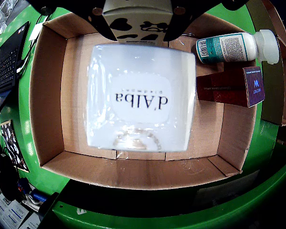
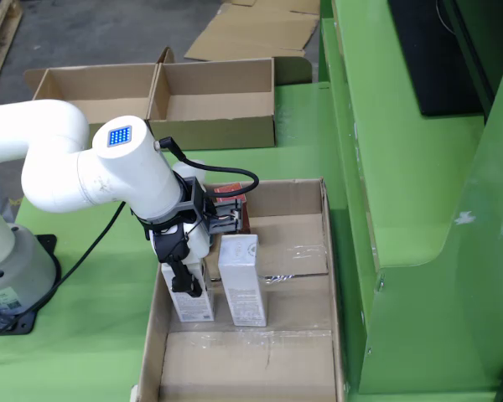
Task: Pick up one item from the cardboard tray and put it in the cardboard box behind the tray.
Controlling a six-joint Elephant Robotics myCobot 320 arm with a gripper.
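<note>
In the view that rides on the gripper, the gripper [image 1: 139,33] has its black fingers [image 1: 107,28] pressed against both sides of a white carton with black patches [image 1: 138,16]. Right below it lies a big white "d'Alba" box [image 1: 140,98] in clear wrap, inside the cardboard tray [image 1: 47,95]. A white bottle with a teal label [image 1: 233,46] and a dark red box [image 1: 231,86] lie at the tray's right. In the side view, the gripper [image 2: 187,280] holds the carton [image 2: 193,300] low in the tray [image 2: 331,276], beside the white box [image 2: 241,280]. The two-compartment cardboard box [image 2: 214,126] stands behind.
A green raised structure [image 2: 402,209] runs along the tray's right side in the side view. The arm's base [image 2: 8,268] stands left of the tray. Flattened cardboard [image 2: 251,33] lies on the floor beyond. A black keyboard [image 1: 7,57] sits left of the tray in the gripper view.
</note>
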